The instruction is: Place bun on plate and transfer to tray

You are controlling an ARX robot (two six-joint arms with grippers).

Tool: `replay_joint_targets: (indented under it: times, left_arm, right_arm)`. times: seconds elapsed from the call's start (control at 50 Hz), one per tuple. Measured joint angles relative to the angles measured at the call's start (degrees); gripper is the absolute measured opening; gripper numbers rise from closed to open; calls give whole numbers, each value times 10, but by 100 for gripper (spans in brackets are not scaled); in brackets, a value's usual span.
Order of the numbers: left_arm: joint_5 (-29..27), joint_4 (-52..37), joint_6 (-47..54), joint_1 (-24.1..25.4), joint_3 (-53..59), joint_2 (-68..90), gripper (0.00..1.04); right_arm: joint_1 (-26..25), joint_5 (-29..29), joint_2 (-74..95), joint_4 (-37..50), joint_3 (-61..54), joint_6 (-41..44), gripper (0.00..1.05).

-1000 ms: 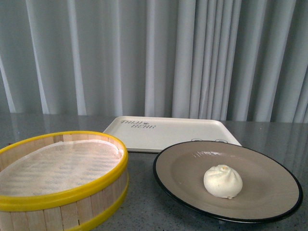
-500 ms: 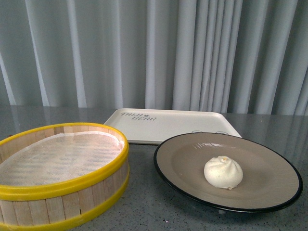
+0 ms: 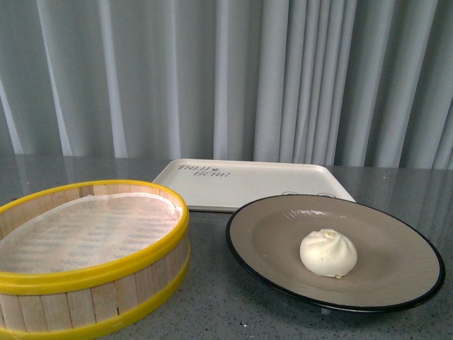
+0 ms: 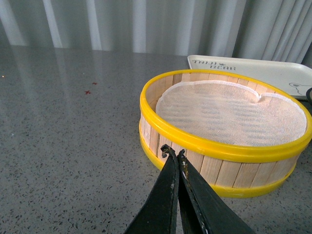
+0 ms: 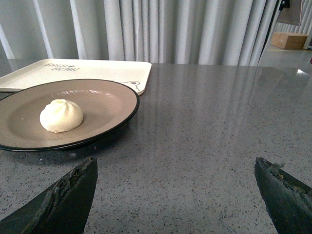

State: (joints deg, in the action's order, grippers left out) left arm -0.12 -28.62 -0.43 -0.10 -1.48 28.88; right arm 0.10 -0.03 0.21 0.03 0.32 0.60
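Observation:
The cream-white bun (image 3: 328, 253) sits on the taupe-grey plate (image 3: 396, 280) at the front right of the table; both also show in the right wrist view, the bun (image 5: 61, 115) on the plate (image 5: 112, 105). The cream tray (image 3: 248, 180) lies flat behind the plate, empty; it also shows in the right wrist view (image 5: 97, 73) and the left wrist view (image 4: 273, 73). My right gripper (image 5: 175, 178) is open and empty, low over the table, to the right of the plate. My left gripper (image 4: 174, 153) is shut and empty, just short of the steamer basket's side. Neither arm shows in the front view.
A yellow-rimmed wooden steamer basket (image 3: 92, 269) with a white cloth liner stands at the front left, also in the left wrist view (image 4: 224, 146). Grey curtains hang behind the speckled grey table (image 5: 209, 126). A cardboard box (image 5: 290, 40) stands far off to the right.
The front view shifted between one second and half a second ago, so basket, plate and tray sit slightly differently in frame. Since then nothing has visibly moved.

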Motion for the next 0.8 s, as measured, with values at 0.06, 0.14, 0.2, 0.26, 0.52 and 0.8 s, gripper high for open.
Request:
replay_joint_targets:
  times: [0.06,0.14,0.2,0.26,0.52,0.8]
  left_arm:
    - [0,13,0,0,0,-15,4]
    - [0,34,0,0,0,-37,4]
    - [0,48,0,0,0,-51,4]
    - [0,60,0,0,0,-65,4]
    - [0,112,0,0,0,-117,4]
    - [0,161,0,0,0,-166,4]
  right_arm:
    - [0,0,0,0,0,0,96]
    - [0,0,0,0,0,0,96]
    - [0,0,0,0,0,0,96]
    - [0,0,0,0,0,0,96]
    - [0,0,0,0,0,0,96]
    - [0,0,0,0,0,0,96]
